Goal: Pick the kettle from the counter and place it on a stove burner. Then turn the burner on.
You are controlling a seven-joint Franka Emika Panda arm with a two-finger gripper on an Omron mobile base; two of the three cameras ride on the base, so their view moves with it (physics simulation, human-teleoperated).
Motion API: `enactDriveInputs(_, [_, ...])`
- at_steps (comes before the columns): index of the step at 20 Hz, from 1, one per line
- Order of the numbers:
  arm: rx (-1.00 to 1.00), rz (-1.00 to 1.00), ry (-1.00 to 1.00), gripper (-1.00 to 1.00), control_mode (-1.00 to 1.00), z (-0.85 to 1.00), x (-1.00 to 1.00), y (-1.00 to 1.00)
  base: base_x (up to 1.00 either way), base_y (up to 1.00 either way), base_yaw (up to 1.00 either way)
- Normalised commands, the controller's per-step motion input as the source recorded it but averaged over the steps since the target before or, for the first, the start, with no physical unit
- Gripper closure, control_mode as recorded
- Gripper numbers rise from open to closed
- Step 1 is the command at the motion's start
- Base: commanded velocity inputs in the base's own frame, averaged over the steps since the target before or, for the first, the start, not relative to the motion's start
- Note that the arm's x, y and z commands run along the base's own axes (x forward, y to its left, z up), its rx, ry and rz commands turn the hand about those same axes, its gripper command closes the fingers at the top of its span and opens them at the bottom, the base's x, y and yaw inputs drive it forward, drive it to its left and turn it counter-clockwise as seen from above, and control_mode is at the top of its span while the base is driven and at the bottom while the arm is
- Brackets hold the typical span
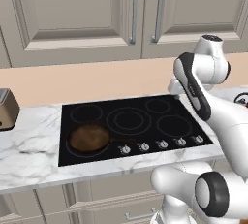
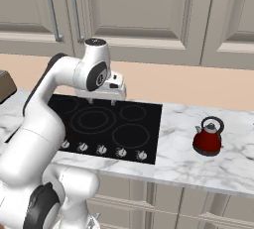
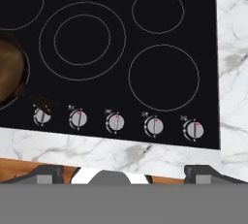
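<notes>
Arm: bent over the cooktop, hand pointing down.
Gripper: jaws wide apart — holding nothing, above the stove burner.
Kettle: on the counter, well apart.

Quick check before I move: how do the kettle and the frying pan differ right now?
The kettle is red, round-bodied and upright with an arched black handle; the frying pan is brown, flat and shallow, its handle pointing toward the knobs. The kettle stands on the counter right of the cooktop; the frying pan sits on a front-left burner. Neither is held.
</notes>
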Motion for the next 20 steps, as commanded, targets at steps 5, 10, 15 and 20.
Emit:
enactDriveInputs(5, [0.00, 0.00, 0.00, -1.00, -1.00, -0.16, -0.13, -0.47, 0.00, 0.00, 0.00])
enactDriveInputs(10, [0.00, 0.00, 0.00, -1.00, -1.00, -0.16, -0.10, -0.46, 0.00, 0.00, 0.00])
enactDriveInputs(15, [0.00, 0.01, 0.00, -1.00, -1.00, -0.22, -0.08, -0.45, 0.00, 0.00, 0.00])
enactDriveInputs(20, [0.00, 0.01, -0.01, -1.00, -1.00, -0.26, -0.03, -0.36, 0.00, 0.00, 0.00])
